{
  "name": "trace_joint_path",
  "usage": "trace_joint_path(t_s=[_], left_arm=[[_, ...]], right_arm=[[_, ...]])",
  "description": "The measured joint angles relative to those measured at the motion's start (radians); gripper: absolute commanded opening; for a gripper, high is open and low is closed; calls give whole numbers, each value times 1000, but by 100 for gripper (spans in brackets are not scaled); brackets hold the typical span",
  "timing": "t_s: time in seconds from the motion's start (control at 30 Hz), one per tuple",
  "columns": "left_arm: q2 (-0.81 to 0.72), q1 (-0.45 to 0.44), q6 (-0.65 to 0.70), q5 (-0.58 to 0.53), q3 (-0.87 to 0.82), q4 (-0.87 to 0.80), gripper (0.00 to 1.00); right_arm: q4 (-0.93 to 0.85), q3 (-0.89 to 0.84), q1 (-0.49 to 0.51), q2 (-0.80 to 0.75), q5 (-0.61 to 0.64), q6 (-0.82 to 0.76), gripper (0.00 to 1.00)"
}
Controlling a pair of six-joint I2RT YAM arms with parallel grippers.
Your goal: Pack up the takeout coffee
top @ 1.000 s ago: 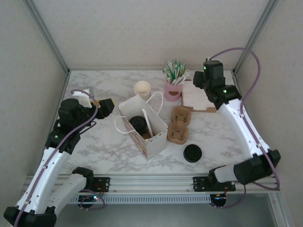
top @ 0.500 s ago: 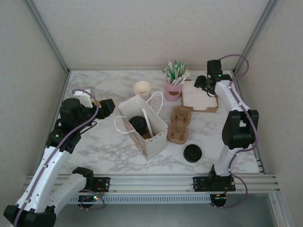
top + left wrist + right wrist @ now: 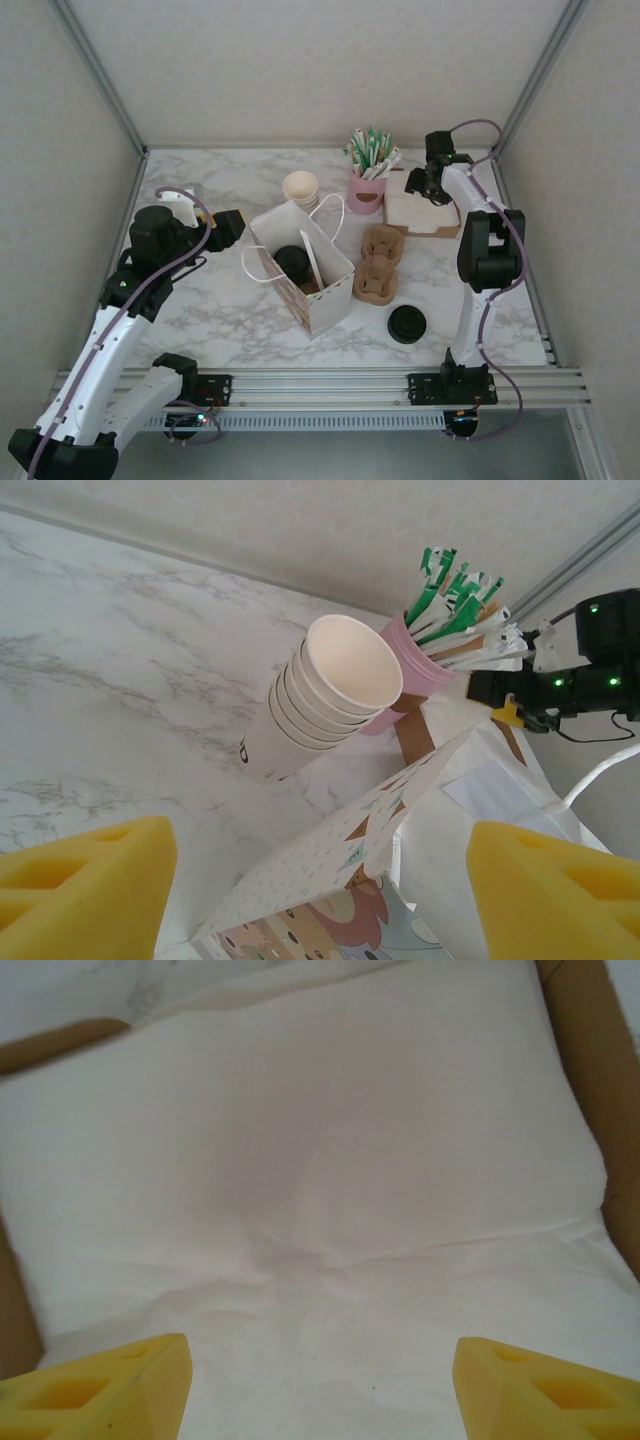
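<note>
Black-lidded takeout coffee (image 3: 292, 262) in bag (image 3: 330, 300), near spread left gripper (image 3: 226, 228), right gripper (image 3: 416, 187) spread above napkins (image 3: 412, 208)

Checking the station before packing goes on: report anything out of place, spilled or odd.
A loose black lid lies alone on the table near the front edge, no cup under it, apart from the cup stack. No spill shows; the paper bag stands upright.
</note>
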Motion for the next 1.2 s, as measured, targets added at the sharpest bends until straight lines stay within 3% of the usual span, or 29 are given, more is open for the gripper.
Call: trace_joint_path(t_s=[0.8, 1.2], left_arm=[[2, 0, 1, -5, 0, -2, 77], [2, -1, 1, -8, 0, -3, 77]], right_arm=[[-34, 59, 0, 112, 0, -17, 69], [-39, 64, 0, 118, 0, -32, 46]])
